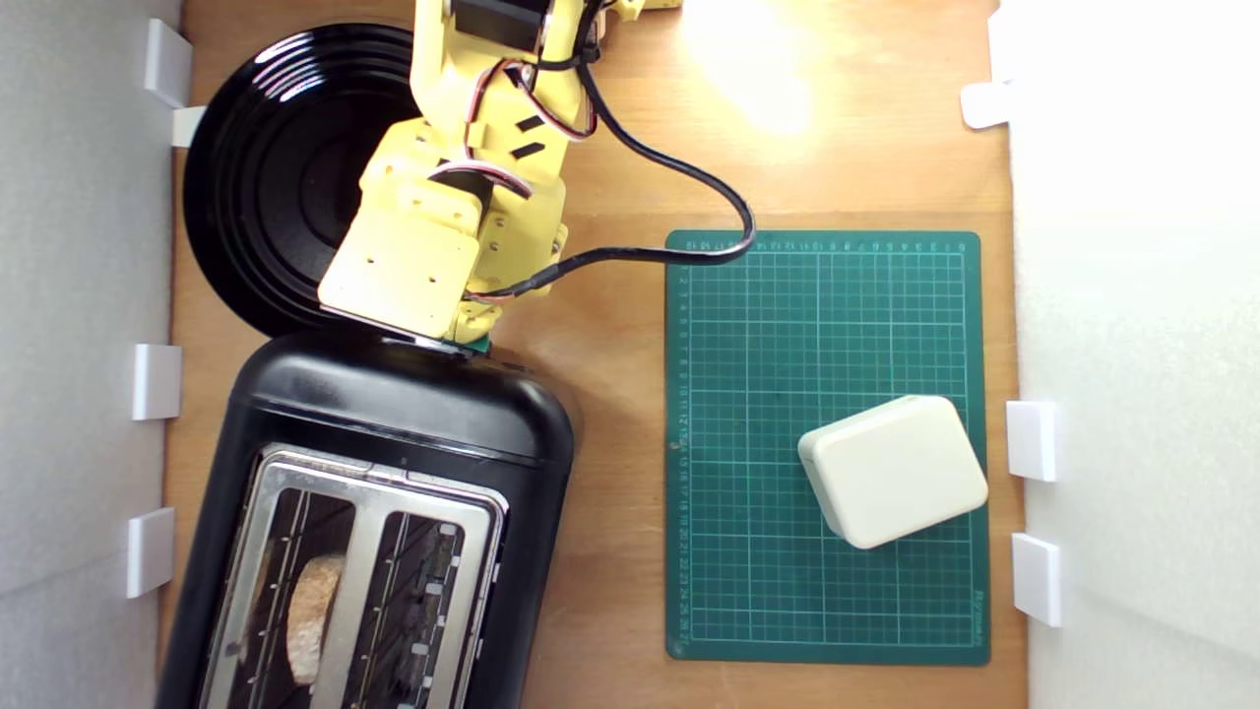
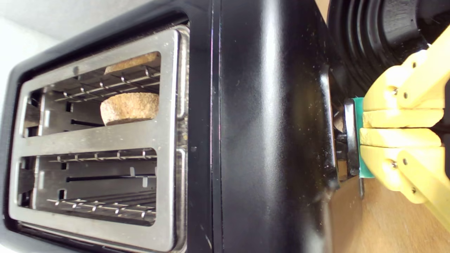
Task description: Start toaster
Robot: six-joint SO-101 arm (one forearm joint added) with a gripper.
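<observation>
The glossy black toaster (image 1: 394, 414) fills the lower part of the exterior view's left, its silver top plate (image 2: 168, 130) showing two slots. A slice of bread (image 2: 130, 107) sits low in one slot; the other slot looks empty. The teal-green lever knob (image 2: 358, 138) sticks out of the toaster's end face. My yellow gripper (image 2: 364, 128) is shut, its two fingertips pressed together and resting flat on the knob. In the exterior view the arm's wrist (image 1: 404, 276) covers the fingers, and only a sliver of the knob (image 1: 479, 346) shows.
A round black ribbed plate (image 1: 266, 187) lies behind the toaster, under the arm. A green cutting mat (image 1: 827, 325) with a cream rounded box (image 1: 892, 471) on it lies at the exterior view's right. White walls with clips border both sides. A black cable (image 1: 679, 177) loops over the wood table.
</observation>
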